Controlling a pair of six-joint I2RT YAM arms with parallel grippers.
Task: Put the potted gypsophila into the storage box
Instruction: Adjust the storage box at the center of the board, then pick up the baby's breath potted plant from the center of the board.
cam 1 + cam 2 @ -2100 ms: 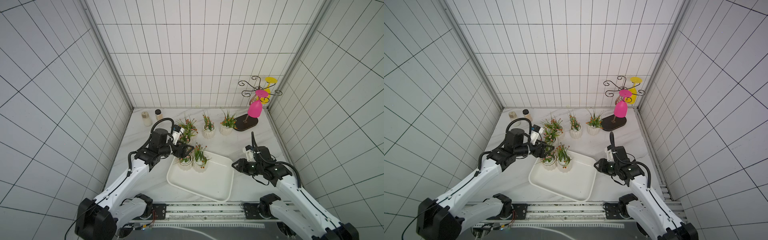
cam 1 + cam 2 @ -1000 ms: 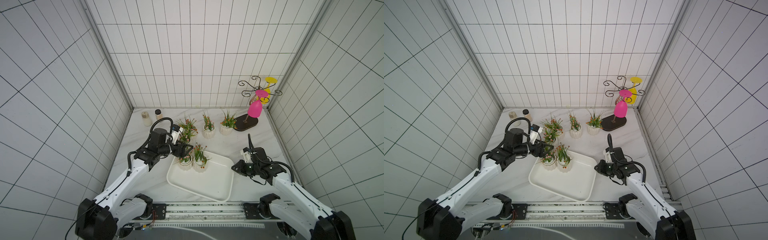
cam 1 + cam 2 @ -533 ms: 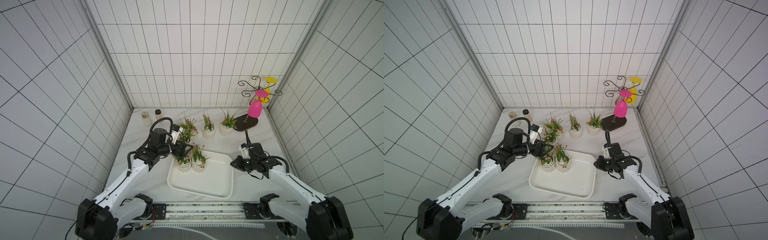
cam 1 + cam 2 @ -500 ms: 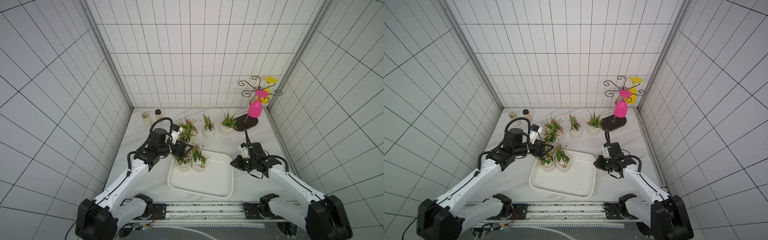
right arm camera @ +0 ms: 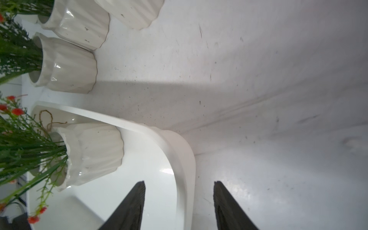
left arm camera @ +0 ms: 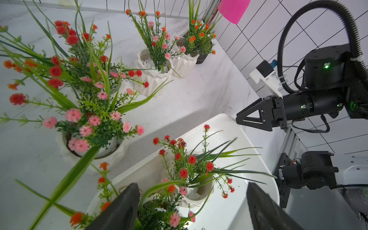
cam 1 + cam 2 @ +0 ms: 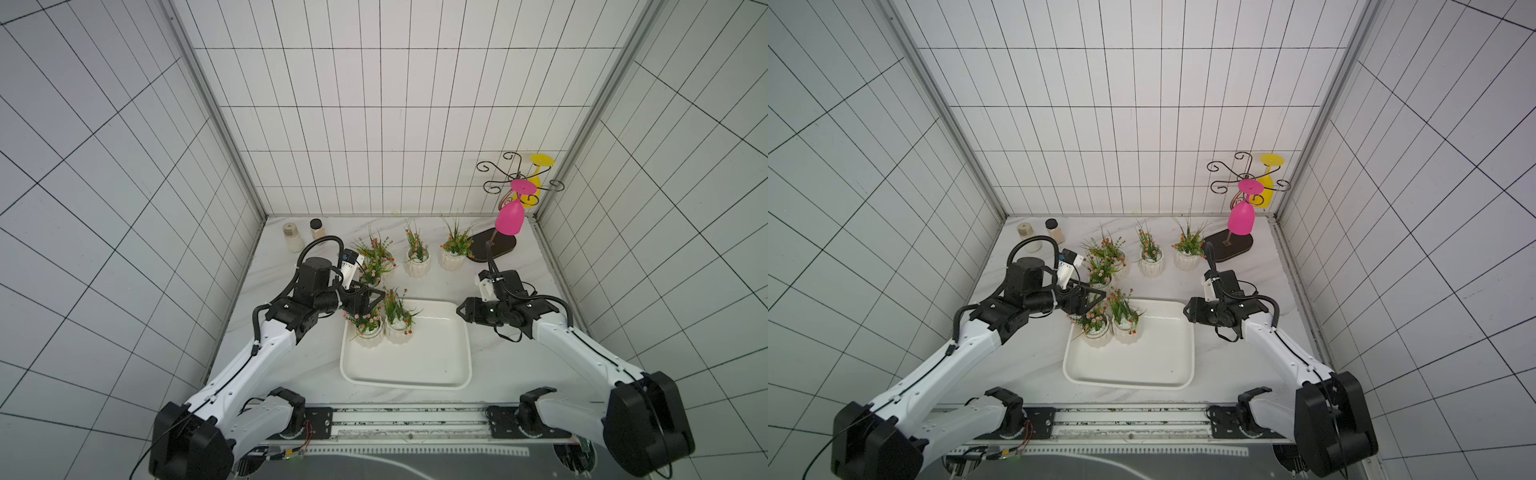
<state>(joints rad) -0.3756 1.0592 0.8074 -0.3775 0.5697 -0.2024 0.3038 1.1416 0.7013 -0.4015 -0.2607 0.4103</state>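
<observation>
Potted gypsophila stems mask what the left gripper's parted fingers hold; right gripper, fingers apart, straddles storage box's 2 o'clock corner.

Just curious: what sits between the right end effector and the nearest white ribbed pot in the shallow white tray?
Only that white tray itself: its raised rim, then bare glossy floor, in the right wrist view.

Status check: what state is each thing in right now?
storage box: flat on table, holds two pots.
boxed pots: upright, side by side.
table pots: four, upright.
jars: lidded.
left gripper: jaws apart over a boxed pot; grip unclear.
right gripper: open, astride box corner rim.
</observation>
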